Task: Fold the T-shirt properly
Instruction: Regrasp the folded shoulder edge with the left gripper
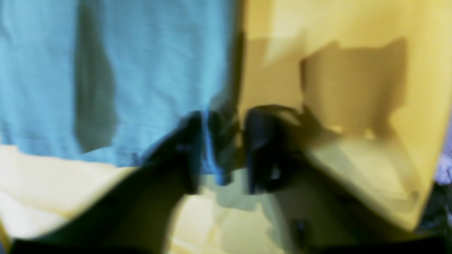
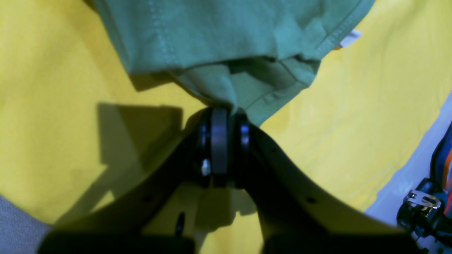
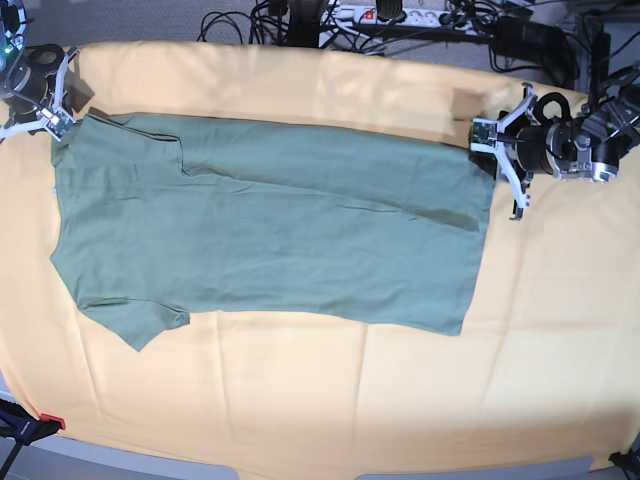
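My right gripper (image 2: 225,121) pinches a bunched shoulder corner of the T-shirt (image 3: 270,225), which lies spread across the yellow-orange cloth (image 3: 300,390), far side already folded inward. My left gripper (image 1: 224,148) sits at the hem corner; blur hides whether its fingers clamp fabric. Holding both far corners keeps that edge taut, I judge.

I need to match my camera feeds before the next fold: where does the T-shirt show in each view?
Left wrist: T-shirt fills upper left, blurred and bluish; its corner hangs between the left gripper fingers.
Right wrist: top centre, a bunched edge pinched by the right gripper.
Base: spread flat across the middle.
Shared landmark: the yellow cloth underneath.
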Tool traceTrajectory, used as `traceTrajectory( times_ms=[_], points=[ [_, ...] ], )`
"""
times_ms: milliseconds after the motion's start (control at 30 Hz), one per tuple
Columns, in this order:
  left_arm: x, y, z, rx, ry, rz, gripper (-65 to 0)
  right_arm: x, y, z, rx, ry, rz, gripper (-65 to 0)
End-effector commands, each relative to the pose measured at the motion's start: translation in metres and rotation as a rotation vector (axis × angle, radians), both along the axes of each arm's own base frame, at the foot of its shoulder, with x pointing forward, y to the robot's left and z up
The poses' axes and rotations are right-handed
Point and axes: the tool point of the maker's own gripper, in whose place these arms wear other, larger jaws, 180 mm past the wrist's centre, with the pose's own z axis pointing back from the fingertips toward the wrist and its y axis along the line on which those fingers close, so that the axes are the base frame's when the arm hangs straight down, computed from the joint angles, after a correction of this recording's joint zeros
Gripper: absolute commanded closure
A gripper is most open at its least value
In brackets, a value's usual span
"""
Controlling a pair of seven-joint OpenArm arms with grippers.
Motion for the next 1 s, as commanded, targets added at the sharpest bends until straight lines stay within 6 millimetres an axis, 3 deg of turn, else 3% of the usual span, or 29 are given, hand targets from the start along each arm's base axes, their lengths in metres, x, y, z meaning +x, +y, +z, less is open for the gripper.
traceTrajectory(
  times_ms=[0,67,100,133,533,733,967],
  points=[
    [0.009,0.004,0.008,-0.002,-0.032,0.013,0.0,0.007,-0.004,0.007,-0.018,-0.022,0.007,-6.2],
    [0.014,0.004,0.01,-0.01,-0.058,0.029,0.0,0.008,-0.004,0.008,-0.016,-0.026,0.007,-5.1],
    [0.016,0.003,0.011,-0.012,-0.067,0.034,0.0,0.008,-0.004,0.008,-0.015,-0.029,0.008,-0.6],
    [0.016,0.003,0.011,-0.013,-0.069,0.035,0.0,0.009,-0.004,0.009,-0.015,-0.031,0.008,0.0],
    [0.018,0.009,0.011,0.022,-0.089,0.015,0.0,0.012,-0.009,0.018,-0.11,0.027,0.121,0.0],
    [0.005,0.009,0.011,0.036,-0.042,-0.03,0.0,0.018,-0.017,0.028,-0.16,0.043,0.155,0.0],
    [0.0,0.012,0.017,0.042,-0.03,-0.052,0.0,0.007,-0.01,0.022,-0.109,0.114,0.166,0.0]
  ],
)
